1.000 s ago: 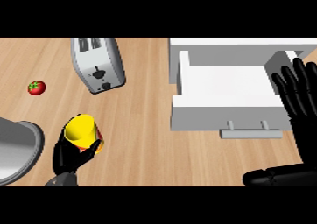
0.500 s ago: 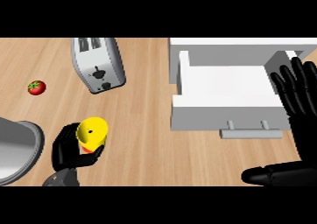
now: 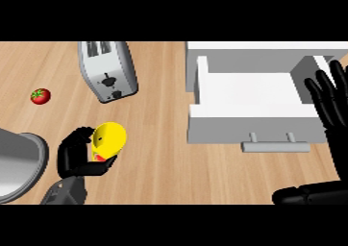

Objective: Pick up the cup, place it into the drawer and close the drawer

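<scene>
Yellow marks the cup (image 3: 108, 139), which sits in the left hand (image 3: 82, 158) at the near left of the wooden counter (image 3: 163, 158). The black fingers curl round its lower side and thumb side, so the cup is clasped rather than standing on the wood; it is tilted, its pale mouth turned toward the camera. A tilt like that looks like the natural result of a side grasp, and it probably needs watching so the cup goes in cleanly.

To the right, the white drawer (image 3: 251, 98) stands pulled out from its cabinet, its bare floor showing and its grey handle (image 3: 275, 146) on the near face. It is open so the cup can be lowered in from above. The cup is well apart from it, so a carry to the right remains.

At the right edge the right hand (image 3: 339, 103) is spread, fingers straight and pointing far, resting beside the drawer's right wall and holding nothing.

Farther left lie a toaster (image 3: 107, 70), a tomato (image 3: 40, 96), and a grey metal vessel (image 3: 14, 163) near the left edge.
</scene>
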You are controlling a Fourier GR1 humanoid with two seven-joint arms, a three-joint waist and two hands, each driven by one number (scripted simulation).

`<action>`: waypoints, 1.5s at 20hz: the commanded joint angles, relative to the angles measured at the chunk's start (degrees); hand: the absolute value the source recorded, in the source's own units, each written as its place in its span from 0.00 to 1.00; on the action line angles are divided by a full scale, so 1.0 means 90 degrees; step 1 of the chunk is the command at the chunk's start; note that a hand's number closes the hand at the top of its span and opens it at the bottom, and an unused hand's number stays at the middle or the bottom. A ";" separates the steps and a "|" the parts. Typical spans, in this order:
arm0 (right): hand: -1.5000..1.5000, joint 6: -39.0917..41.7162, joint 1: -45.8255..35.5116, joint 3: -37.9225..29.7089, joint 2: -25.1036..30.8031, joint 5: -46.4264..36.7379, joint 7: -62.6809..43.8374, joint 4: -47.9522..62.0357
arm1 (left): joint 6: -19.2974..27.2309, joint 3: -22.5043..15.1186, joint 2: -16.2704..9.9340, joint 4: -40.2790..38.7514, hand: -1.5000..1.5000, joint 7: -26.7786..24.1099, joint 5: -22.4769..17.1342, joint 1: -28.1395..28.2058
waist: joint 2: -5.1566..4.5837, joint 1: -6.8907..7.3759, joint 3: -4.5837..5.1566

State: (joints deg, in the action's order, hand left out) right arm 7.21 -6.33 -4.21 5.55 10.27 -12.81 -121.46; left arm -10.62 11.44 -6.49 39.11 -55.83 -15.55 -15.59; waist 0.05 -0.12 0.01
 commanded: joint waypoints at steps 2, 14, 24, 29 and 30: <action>0.00 -0.0190 0.0163 0.0450 -0.0267 -0.0499 0.0116 -0.0141 | -0.0611 -0.0115 -0.0150 0.0498 1.00 0.0090 -0.0150 -0.0089 | 0.0003 0.0017 -0.0001; 0.00 0.0068 0.0034 -0.0019 -0.0026 -0.0043 0.0204 0.0231 | 0.0097 -0.1172 0.0307 0.3931 1.00 0.2684 -0.0235 0.0105 | 0.0010 0.0046 -0.0004; 0.00 -0.0039 0.0137 0.0036 -0.0044 -0.0142 0.0002 -0.0059 | 0.1325 -0.1145 0.0470 0.4437 1.00 0.4352 -0.0091 -0.1667 | -0.0004 -0.0031 -0.0001; 0.00 0.0192 0.0172 -0.0037 -0.0022 -0.0204 0.0595 0.0572 | 0.2236 -0.1804 0.0712 0.5145 1.00 0.5234 0.0091 -0.2053 | 0.0004 -0.0004 -0.0004; 0.00 0.0102 -0.0055 -0.0209 0.0059 0.0015 0.0304 0.0343 | 0.2262 -0.1654 0.0714 0.4721 1.00 0.5024 0.0250 -0.2386 | -0.0002 -0.0024 -0.0003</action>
State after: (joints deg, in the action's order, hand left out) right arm 8.05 -6.22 -5.11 5.69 9.41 -9.85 -118.12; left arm 5.42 -1.71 -1.08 81.85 -12.80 -15.39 -32.71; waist 0.04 -0.23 -0.02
